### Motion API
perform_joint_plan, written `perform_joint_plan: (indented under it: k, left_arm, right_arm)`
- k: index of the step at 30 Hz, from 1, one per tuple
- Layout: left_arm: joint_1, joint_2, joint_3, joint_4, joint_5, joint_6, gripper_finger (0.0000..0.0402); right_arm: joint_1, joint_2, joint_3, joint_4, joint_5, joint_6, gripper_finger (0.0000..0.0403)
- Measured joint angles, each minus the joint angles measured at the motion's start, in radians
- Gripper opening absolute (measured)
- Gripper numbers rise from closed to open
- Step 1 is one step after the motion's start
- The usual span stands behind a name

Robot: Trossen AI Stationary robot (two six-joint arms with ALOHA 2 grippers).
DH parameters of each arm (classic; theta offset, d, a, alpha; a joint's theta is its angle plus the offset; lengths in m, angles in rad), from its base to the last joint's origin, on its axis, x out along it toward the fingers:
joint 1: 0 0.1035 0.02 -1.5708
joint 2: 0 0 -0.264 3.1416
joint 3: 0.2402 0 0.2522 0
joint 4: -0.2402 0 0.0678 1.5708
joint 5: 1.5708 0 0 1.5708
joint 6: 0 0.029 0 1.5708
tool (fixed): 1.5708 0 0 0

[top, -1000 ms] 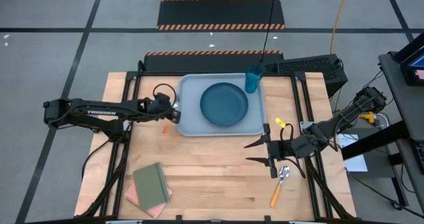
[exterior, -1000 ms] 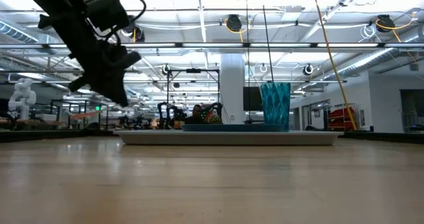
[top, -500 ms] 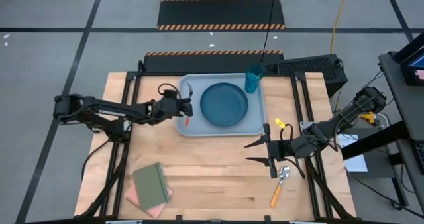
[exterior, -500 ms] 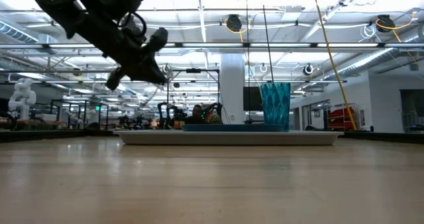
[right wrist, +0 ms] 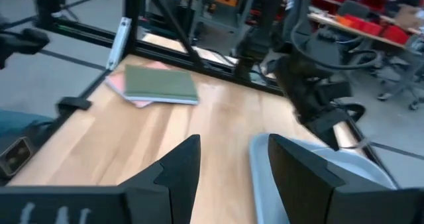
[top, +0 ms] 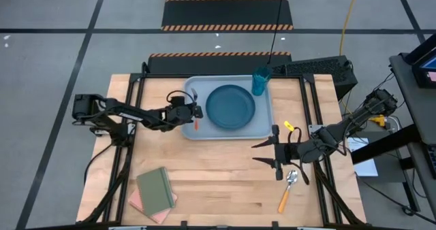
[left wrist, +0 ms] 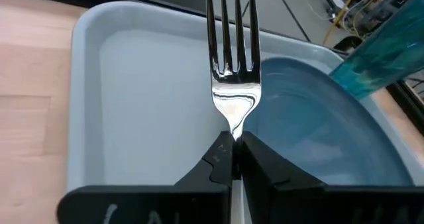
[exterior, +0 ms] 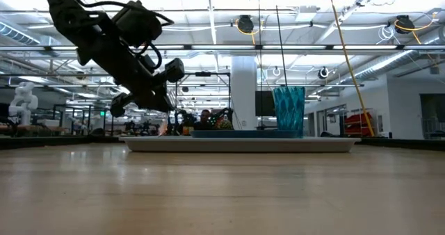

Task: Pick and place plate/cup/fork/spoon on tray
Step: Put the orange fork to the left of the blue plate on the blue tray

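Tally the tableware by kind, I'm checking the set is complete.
Round dark teal-blue plate: 1
Translucent teal-green tumbler cup: 1
Orange-handled metal fork: 1
Orange-handled metal spoon: 1
Light grey-blue rectangular plastic tray: 1
Total: 5

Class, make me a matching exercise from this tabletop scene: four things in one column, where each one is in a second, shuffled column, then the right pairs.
Things
1. fork
2. cup
3. spoon
4. plate

Places
A. on the bare wood by the right gripper
B. in the middle of the tray
C. held in the left gripper above the tray
D. standing in a tray corner

Pairs: 1-C, 2-D, 3-A, 4-B
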Motion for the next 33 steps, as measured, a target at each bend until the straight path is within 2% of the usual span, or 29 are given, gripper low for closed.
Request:
perform_joint_plan:
  k: [4,9,17,25,33]
  left_arm:
    - [0.029,0.038,0.0,0.023,0.016,-0.004,0.0013]
    - [0.057,0.105,0.002,0.114,0.106,-0.008,0.0016]
    - [0.084,0.228,0.123,0.112,0.136,0.038,0.0017]
    - [0.103,0.246,0.218,-0.086,0.142,0.025,0.0014]
    - [0.12,0.25,0.225,-0.107,0.14,0.009,0.0021]
  right_arm:
    - [0.0,0.0,0.0,0.003,0.023,0.037,0.0171]
    - [0.0,0.0,0.0,0.003,0.022,0.048,0.0171]
    - [0.0,0.0,0.0,-0.003,0.022,0.035,0.0171]
    - [0.003,0.0,0.0,-0.024,0.022,0.061,0.0171]
    - [0.003,0.0,0.0,-0.045,0.019,0.101,0.0171]
